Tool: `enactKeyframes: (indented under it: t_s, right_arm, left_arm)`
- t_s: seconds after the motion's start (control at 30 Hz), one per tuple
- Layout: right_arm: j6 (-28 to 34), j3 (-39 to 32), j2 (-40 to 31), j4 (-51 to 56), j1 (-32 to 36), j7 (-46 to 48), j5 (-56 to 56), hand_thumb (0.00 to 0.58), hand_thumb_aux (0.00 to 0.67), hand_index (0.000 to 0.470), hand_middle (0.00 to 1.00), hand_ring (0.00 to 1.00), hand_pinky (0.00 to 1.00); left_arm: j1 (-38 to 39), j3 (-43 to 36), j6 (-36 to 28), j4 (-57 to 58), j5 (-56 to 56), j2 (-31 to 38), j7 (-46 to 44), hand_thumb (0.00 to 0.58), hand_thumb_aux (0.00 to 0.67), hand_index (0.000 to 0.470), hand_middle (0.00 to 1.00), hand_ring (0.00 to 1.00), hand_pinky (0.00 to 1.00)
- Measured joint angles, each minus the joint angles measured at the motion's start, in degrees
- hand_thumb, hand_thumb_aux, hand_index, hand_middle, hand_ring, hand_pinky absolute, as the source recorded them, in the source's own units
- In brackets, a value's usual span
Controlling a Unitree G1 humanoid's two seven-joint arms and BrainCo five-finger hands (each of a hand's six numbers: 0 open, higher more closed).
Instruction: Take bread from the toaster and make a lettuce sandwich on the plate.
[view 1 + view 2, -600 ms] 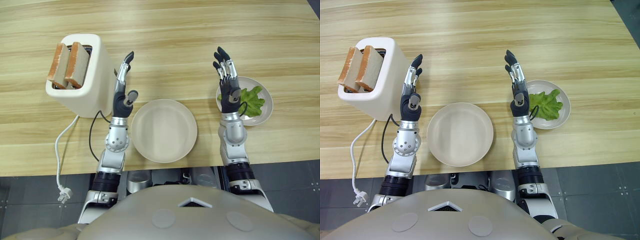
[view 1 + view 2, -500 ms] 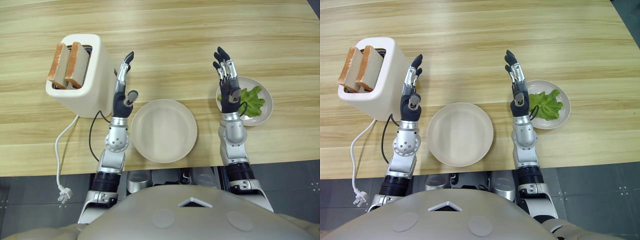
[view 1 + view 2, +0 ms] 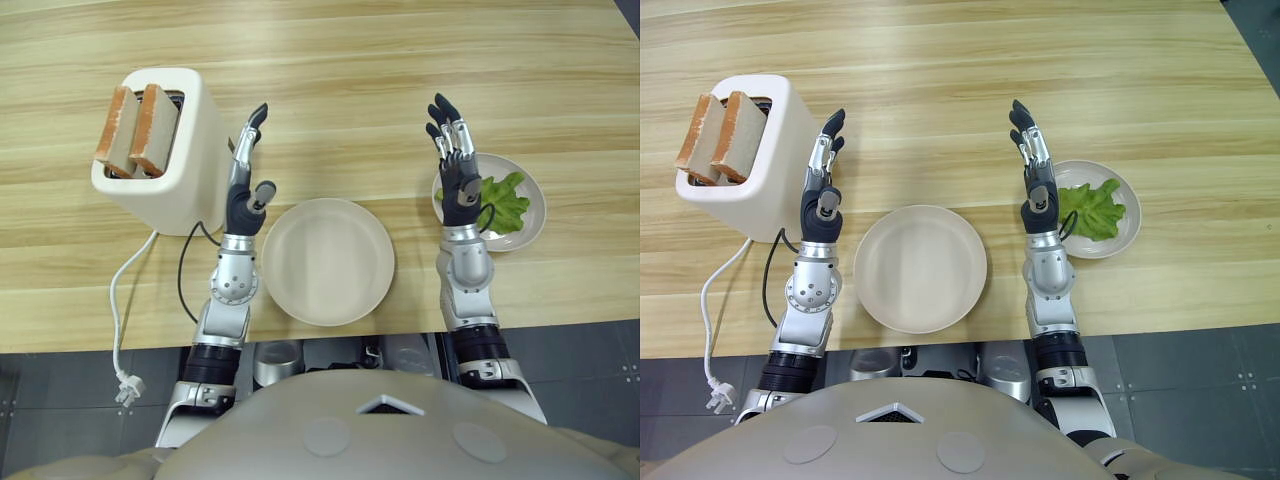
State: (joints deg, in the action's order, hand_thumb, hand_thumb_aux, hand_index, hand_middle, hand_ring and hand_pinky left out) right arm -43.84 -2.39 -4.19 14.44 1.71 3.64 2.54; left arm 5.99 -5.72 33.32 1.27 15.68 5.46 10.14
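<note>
Left on the desk (image 3: 400,60), the toaster (image 3: 190,170) is half hiding the bread (image 3: 138,125); the bowl (image 3: 536,226) is holding lettuce (image 3: 505,200); left hand (image 3: 245,185) and right hand (image 3: 455,165) are hovering, fingers apart.

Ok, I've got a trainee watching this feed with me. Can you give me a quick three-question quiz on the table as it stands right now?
1. True or false: the plate between the two hands has bread on it.
2. Which hand is nearer the toaster? A: the left hand. B: the right hand.
3. Fill in: the lettuce lies in a small ___ beside the right hand.

Key
1. False: the plate is bare, and both bread slices stand in the toaster.
2. A.
3. dish.
</note>
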Motion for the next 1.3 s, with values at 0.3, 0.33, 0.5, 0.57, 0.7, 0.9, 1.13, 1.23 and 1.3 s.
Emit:
enactKeyframes:
  t_s: [0.3,0.33,0.5,0.57,0.7,0.9,1.13,1.23,1.3]
  right_arm:
    - [0.0,0.0,0.0,0.0,0.0,0.0,0.0,0.0,0.0,0.0,0.0,0.0,0.0]
    - [0.0,0.0,0.0,0.0,0.0,0.0,0.0,0.0,0.0,0.0,0.0,0.0,0.0]
    - [0.0,0.0,0.0,0.0,0.1,0.0,0.0,0.0,0.0,0.0,0.0,0.0,0.0]
    - [0.0,0.0,0.0,0.1,0.1,0.0,0.0,0.0,0.0,0.0,0.0,0.0,0.0]
    - [0.0,0.0,0.0,0.2,0.2,0.0,0.0,0.0,0.0,0.0,0.0,0.0,0.0]
    - [0.0,0.1,0.0,1.1,1.1,0.0,-0.1,0.0,0.0,0.0,0.0,0.0,0.0]
    - [0.0,0.2,0.2,1.7,1.0,-0.1,-0.6,0.0,0.0,0.0,0.0,0.0,0.0]
    - [0.0,0.4,0.6,1.7,0.2,-0.2,-0.7,0.0,0.0,0.0,0.0,0.0,0.0]
    - [0.0,0.6,0.7,1.6,0.0,-0.3,-0.8,0.0,0.0,0.0,0.0,0.0,0.0]
  left_arm:
    - [0.0,0.0,0.0,0.0,0.0,0.1,0.0,0.0,0.0,0.0,0.0,0.0,0.0]
    - [-0.1,0.0,0.0,0.0,0.0,0.1,0.0,0.0,0.0,0.0,0.0,0.0,0.0]
    - [-0.3,0.0,0.0,0.0,0.0,0.1,0.1,0.0,0.0,0.0,0.0,0.0,0.0]
    - [-0.4,0.0,0.0,0.1,0.0,0.2,0.1,0.0,0.0,0.0,0.0,0.0,0.0]
    - [-0.6,0.0,-0.2,0.0,0.6,0.4,0.3,0.027,0.016,0.011,0.0,0.0,0.0]
    - [-0.4,4.4,-8.1,-11.7,12.4,5.3,0.4,0.0,0.0,0.0,0.0,0.0,0.0]
    - [-0.4,19.2,-23.6,-25.2,20.3,16.5,-5.6,0.0,0.0,0.0,0.0,0.0,0.0]
    - [-0.4,26.2,-28.9,-22.4,21.9,23.5,-7.7,0.0,0.0,0.0,0.0,0.0,0.0]
    - [0.0,29.1,-31.1,-20.1,22.0,25.9,-8.2,0.0,0.0,0.0,0.0,0.0,0.0]
